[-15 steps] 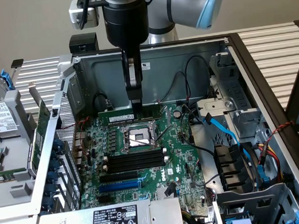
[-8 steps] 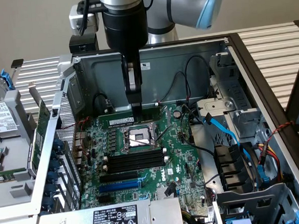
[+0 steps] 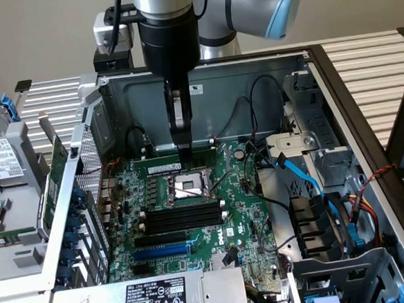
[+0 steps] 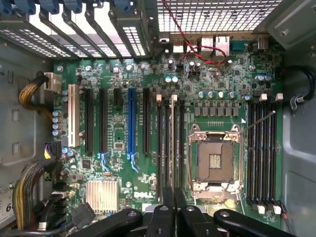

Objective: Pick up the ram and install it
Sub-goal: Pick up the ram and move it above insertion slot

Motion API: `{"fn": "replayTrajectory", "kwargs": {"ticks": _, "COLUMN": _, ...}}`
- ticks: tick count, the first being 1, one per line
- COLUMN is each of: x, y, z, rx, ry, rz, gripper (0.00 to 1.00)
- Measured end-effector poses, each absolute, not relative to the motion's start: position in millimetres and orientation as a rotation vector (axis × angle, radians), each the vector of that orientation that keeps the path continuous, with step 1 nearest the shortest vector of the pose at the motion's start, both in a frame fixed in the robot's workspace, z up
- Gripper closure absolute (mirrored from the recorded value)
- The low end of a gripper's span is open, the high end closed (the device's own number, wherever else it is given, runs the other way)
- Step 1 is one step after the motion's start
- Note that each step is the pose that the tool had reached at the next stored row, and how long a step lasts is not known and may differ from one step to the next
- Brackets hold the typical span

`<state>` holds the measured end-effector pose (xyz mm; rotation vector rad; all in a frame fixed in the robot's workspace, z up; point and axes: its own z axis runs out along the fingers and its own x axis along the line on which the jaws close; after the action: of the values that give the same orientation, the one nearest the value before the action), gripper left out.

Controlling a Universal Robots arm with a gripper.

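Green ram upright beside socket, fingers clamping its top

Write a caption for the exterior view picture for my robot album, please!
Robot claw shut on the green ram, low over the motherboard inside an open computer case.

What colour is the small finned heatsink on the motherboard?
The heatsink is silver; it shows best in the wrist view.
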<state>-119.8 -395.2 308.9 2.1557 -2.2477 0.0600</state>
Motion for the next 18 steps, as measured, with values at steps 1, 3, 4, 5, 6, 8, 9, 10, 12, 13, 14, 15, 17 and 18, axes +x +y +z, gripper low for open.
{"fn": "replayTrajectory", "kwargs": {"ticks": 1, "x": -120, "y": -396, "z": 308, "rx": 2.156, "ry": -2.248, "rz": 0.060, "gripper": 0.88}}
{"fn": "replayTrajectory", "kwargs": {"ticks": 3, "x": -120, "y": -398, "z": 307, "rx": 2.156, "ry": -2.248, "rz": 0.060, "gripper": 0.88}}
{"fn": "replayTrajectory", "kwargs": {"ticks": 4, "x": -120, "y": -399, "z": 307, "rx": 2.156, "ry": -2.248, "rz": 0.060, "gripper": 0.88}}
{"fn": "replayTrajectory", "kwargs": {"ticks": 5, "x": -120, "y": -400, "z": 306, "rx": 2.156, "ry": -2.248, "rz": 0.060, "gripper": 0.88}}
{"fn": "replayTrajectory", "kwargs": {"ticks": 6, "x": -120, "y": -401, "z": 306, "rx": 2.156, "ry": -2.248, "rz": 0.060, "gripper": 0.88}}
{"fn": "replayTrajectory", "kwargs": {"ticks": 8, "x": -120, "y": -401, "z": 304, "rx": 2.156, "ry": -2.248, "rz": 0.060, "gripper": 0.88}}
{"fn": "replayTrajectory", "kwargs": {"ticks": 9, "x": -120, "y": -401, "z": 303, "rx": 2.156, "ry": -2.248, "rz": 0.060, "gripper": 0.88}}
{"fn": "replayTrajectory", "kwargs": {"ticks": 10, "x": -120, "y": -401, "z": 301, "rx": 2.156, "ry": -2.248, "rz": 0.060, "gripper": 0.88}}
{"fn": "replayTrajectory", "kwargs": {"ticks": 12, "x": -120, "y": -401, "z": 298, "rx": 2.156, "ry": -2.248, "rz": 0.060, "gripper": 0.88}}
{"fn": "replayTrajectory", "kwargs": {"ticks": 13, "x": -120, "y": -401, "z": 297, "rx": 2.156, "ry": -2.248, "rz": 0.060, "gripper": 0.88}}
{"fn": "replayTrajectory", "kwargs": {"ticks": 14, "x": -120, "y": -401, "z": 295, "rx": 2.156, "ry": -2.248, "rz": 0.060, "gripper": 0.88}}
{"fn": "replayTrajectory", "kwargs": {"ticks": 15, "x": -120, "y": -401, "z": 294, "rx": 2.156, "ry": -2.248, "rz": 0.060, "gripper": 0.88}}
{"fn": "replayTrajectory", "kwargs": {"ticks": 17, "x": -120, "y": -401, "z": 292, "rx": 2.156, "ry": -2.248, "rz": 0.060, "gripper": 0.88}}
{"fn": "replayTrajectory", "kwargs": {"ticks": 18, "x": -120, "y": -401, "z": 291, "rx": 2.156, "ry": -2.248, "rz": 0.060, "gripper": 0.88}}
